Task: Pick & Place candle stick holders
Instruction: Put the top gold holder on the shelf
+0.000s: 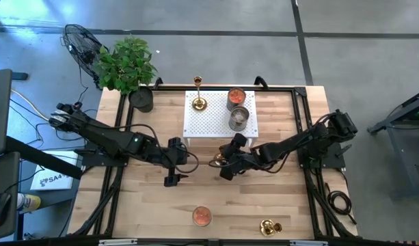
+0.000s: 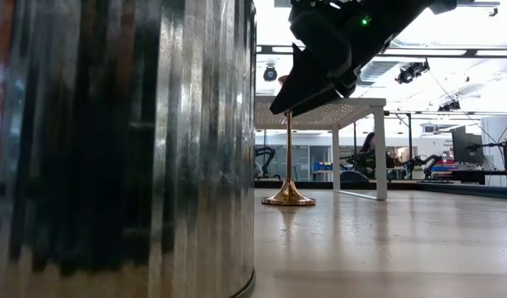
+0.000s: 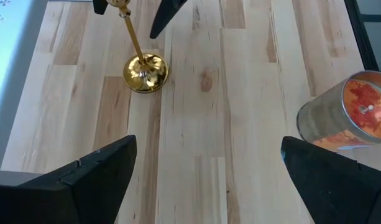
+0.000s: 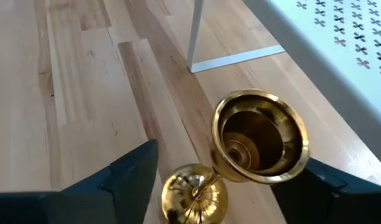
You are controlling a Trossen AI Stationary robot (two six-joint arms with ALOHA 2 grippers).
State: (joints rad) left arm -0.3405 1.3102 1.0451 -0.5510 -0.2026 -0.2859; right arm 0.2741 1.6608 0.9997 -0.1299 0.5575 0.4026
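Jaws on our right gripper (image 1: 223, 166) stood either side of the cup of a tall candle stick holder (image 4: 255, 146) near the middle of the worktop (image 1: 277, 198), just in front of the white perforated stand (image 1: 219, 115); from the frames we could not tell whether they had touched the brass or gripped it. That holder stood upright on its round base, its thin stem rising to the cup between the dark fingers (image 4: 125, 174). In the low view we saw the same holder (image 2: 288, 165) on the wood with the gripper above its top. Our left gripper (image 1: 173, 171) hung close by over the worktop with its jaws wide, holding nothing, looking towards that holder (image 3: 140, 65). A second candle stick holder (image 1: 199, 96) stood on the white stand, beside two candle tins (image 1: 236, 108). A third, short holder (image 1: 268, 226) sat near the front edge of the worktop, with another candle tin (image 1: 201, 216) to its left. We also saw a potted plant (image 1: 129, 68) at the back left corner
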